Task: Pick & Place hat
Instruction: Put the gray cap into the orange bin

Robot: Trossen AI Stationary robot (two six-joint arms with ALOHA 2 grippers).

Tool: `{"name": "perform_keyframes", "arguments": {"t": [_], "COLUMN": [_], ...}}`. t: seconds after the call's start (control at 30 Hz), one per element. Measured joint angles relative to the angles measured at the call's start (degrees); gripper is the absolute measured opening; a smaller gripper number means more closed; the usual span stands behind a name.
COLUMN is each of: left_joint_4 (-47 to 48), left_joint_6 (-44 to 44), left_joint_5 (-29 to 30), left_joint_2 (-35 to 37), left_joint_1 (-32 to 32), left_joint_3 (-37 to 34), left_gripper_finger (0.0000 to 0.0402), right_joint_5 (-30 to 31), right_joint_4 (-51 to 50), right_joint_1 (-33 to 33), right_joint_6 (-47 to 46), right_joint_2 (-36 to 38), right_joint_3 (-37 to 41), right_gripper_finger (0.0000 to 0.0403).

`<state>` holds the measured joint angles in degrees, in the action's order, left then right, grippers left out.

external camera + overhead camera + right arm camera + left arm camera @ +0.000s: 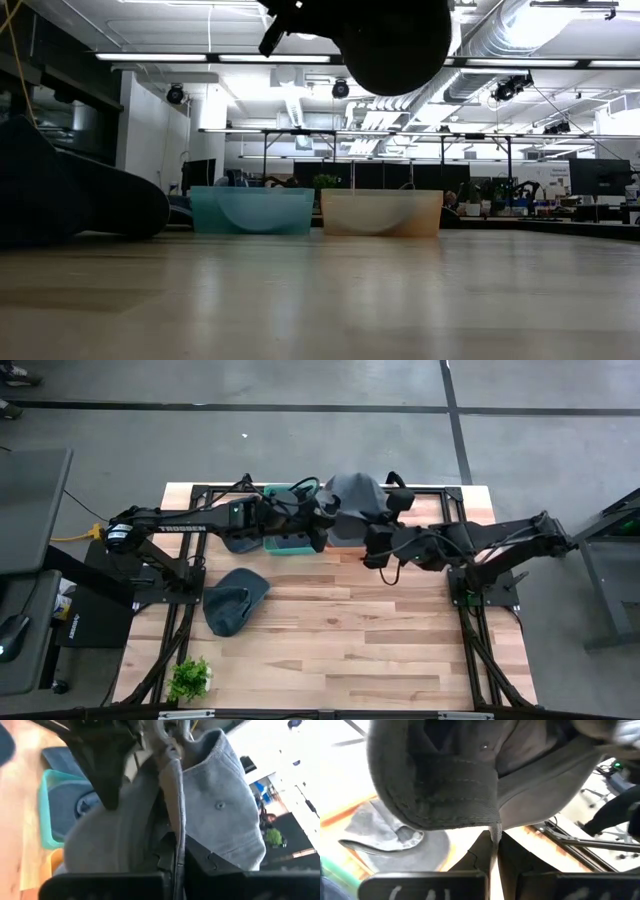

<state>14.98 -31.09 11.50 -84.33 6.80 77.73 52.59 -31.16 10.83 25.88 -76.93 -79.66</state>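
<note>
Hat: a grey cap (352, 495) held aloft between the two arms, above the far edge of the wooden table (380, 660) and over the two bins. Reading from the left: a potted plant (190, 678) stands at the near left corner; a second, dark blue cap (234, 600) lies flat on the table, well apart from the bins, presumably awaiting its own turn. The left gripper (322, 518) reaches in from the left, and its wrist view shows the fingers (481, 854) pinched together on a fold of the grey cap's edge. Beneath it sits the teal bin (252, 211), which already contains a blue cap (85, 802). Just beside it stands the orange bin (381, 212), directly under the raised cap, which suggests it is the intended destination. The right gripper (372, 550) comes in from the right; its wrist view shows its fingers (167, 852) likewise clamped on the cap's fabric. The two-handed hold apparently keeps the soft crown spread and level for lowering.
</note>
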Motion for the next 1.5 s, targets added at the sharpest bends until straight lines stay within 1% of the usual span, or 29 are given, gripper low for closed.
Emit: {"name": "perform_keyframes", "arguments": {"t": [0.07,0.17,0.33,0.47,0.6,0.67,0.73,0.93,1.0,1.17,1.27,1.37,1.5], "left_joint_4": [-0.5,-1.0,-2.2,-2.3,-2.2,-1.9,-1.6,-1.4,-1.2,-0.9,-0.2,-0.7,-1.1], "left_joint_6": [-0.8,-2.8,-4.6,-5.7,-6.7,-6.9,-7.6,-8.2,-8.3,-9.5,-10.4,-12.1,-13.0], "left_joint_5": [-1.7,-4.8,-9.1,-11.7,-13.2,-13.7,-13.8,-14.0,-14.6,-15.2,-15.3,-16.7,-17.8], "left_joint_2": [0.0,0.0,0.0,0.0,0.0,0.0,0.0,0.0,0.0,-0.3,-1.2,-1.1,-1.0], "left_joint_1": [0.4,0.9,2.7,3.8,4.6,5.2,5.6,6.5,6.5,6.4,6.8,7.9,8.7], "left_joint_3": [0.0,0.0,0.0,0.0,0.0,0.0,0.0,0.0,0.0,0.0,0.0,0.0,0.0], "left_gripper_finger": [0.0005,0.0005,0.0005,0.0005,0.0005,0.0005,0.0005,0.0005,0.0005,0.0005,0.0005,0.0005,0.0005], "right_joint_5": [0.9,0.7,-2.2,-3.9,-5.4,-6.7,-6.6,-5.1,-3.4,4.1,3.9,3.3,6.1], "right_joint_4": [-1.5,-5.6,-10.9,-11.3,-8.7,-7.8,-7.2,-7.4,-7.4,-8.9,-11.8,-15.1,-23.0], "right_joint_1": [-0.6,-1.4,-3.1,-3.9,-3.3,-2.5,-2.0,-1.4,-1.4,-1.4,-1.4,-1.4,-1.3], "right_joint_6": [-1.7,-4.0,-9.4,-10.6,-9.8,-8.6,-8.0,-7.8,-7.4,-6.1,-7.1,-10.8,-15.8], "right_joint_2": [0.0,0.0,0.0,0.0,0.2,0.4,0.5,0.5,0.5,0.5,0.5,0.5,0.5], "right_joint_3": [0.0,0.0,0.0,0.0,0.0,0.0,-0.2,-2.3,-3.0,-5.2,-6.7,-7.4,-7.5], "right_gripper_finger": [0.0018,0.0006,0.0012,0.0008,0.0014,0.0026,0.0044,0.0122,0.0150,0.0204,0.0221,0.0226,0.0225]}}
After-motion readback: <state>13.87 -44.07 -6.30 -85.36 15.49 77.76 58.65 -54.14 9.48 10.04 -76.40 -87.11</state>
